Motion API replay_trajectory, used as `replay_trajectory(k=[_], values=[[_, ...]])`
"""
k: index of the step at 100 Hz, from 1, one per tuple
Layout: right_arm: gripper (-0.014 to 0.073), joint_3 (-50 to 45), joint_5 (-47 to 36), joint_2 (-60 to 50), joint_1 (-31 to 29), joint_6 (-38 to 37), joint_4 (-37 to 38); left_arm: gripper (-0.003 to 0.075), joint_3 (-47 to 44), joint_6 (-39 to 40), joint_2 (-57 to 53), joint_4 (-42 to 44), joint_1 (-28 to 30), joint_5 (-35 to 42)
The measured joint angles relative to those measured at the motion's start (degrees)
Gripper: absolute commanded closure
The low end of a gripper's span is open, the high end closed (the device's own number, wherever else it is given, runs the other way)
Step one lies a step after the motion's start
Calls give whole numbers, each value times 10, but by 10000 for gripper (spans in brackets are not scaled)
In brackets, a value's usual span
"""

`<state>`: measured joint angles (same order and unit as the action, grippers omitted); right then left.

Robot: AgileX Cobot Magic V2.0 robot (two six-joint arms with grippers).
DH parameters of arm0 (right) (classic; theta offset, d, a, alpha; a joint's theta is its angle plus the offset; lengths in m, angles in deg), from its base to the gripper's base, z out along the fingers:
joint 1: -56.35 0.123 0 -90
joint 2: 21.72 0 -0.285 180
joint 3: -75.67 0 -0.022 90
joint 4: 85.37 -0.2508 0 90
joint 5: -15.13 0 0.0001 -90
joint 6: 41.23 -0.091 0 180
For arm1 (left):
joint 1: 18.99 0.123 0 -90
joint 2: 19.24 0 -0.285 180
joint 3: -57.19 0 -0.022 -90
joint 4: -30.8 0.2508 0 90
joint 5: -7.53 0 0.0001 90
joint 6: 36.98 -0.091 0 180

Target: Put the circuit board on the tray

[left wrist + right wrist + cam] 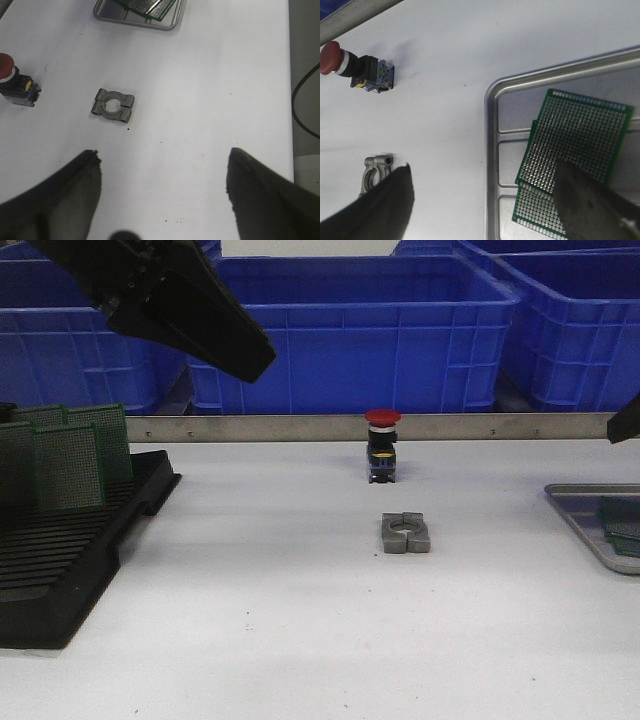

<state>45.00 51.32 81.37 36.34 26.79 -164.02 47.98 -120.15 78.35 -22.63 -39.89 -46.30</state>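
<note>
Circuit boards wait in a black rack [60, 560] at the left; two already lie on the tray [580, 515] at the right.

From left to right: upright green boards [65, 455] are held in the rack, the left pincer [215, 325] is raised above, spread and empty; a red button [382, 445] and grey clamp [405, 533] sit mid-table. The right pincer [485, 200] is spread over the tray's boards [575, 145]. The next board is best gripped by its top edge and lifted straight up.

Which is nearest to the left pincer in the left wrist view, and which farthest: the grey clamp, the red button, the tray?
From the left pincer:
1. Grey clamp, on the bare table in front of it.
2. Red button, further off to one side.
3. Tray, at the far edge, holding circuit boards.
</note>
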Motion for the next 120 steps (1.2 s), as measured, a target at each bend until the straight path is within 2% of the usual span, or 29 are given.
replay_trajectory(k=[8, 15, 40, 73, 82, 102, 120], values=[[452, 0, 9, 0, 0, 5, 0, 743, 0, 1, 0, 0, 0, 0], [665, 0, 25, 0, 0, 17, 0, 741, 0, 3, 0, 0, 4, 0], [653, 0, 69, -33, 13, 98, -2, 741, 0, 60, 0, 0, 62, -16], [653, -29, -4, -149, 95, 113, -4, 741, -9, 118, -63, 2, 134, -9], [653, -55, -38, -203, 126, 113, -5, 741, -34, 136, -110, 2, 137, 33], [653, -126, -169, -341, 200, 114, -9, 741, -122, 165, -228, -5, 137, 168], [653, -188, -255, -468, 220, 114, -12, 741, -215, 167, -340, -42, 137, 287]])
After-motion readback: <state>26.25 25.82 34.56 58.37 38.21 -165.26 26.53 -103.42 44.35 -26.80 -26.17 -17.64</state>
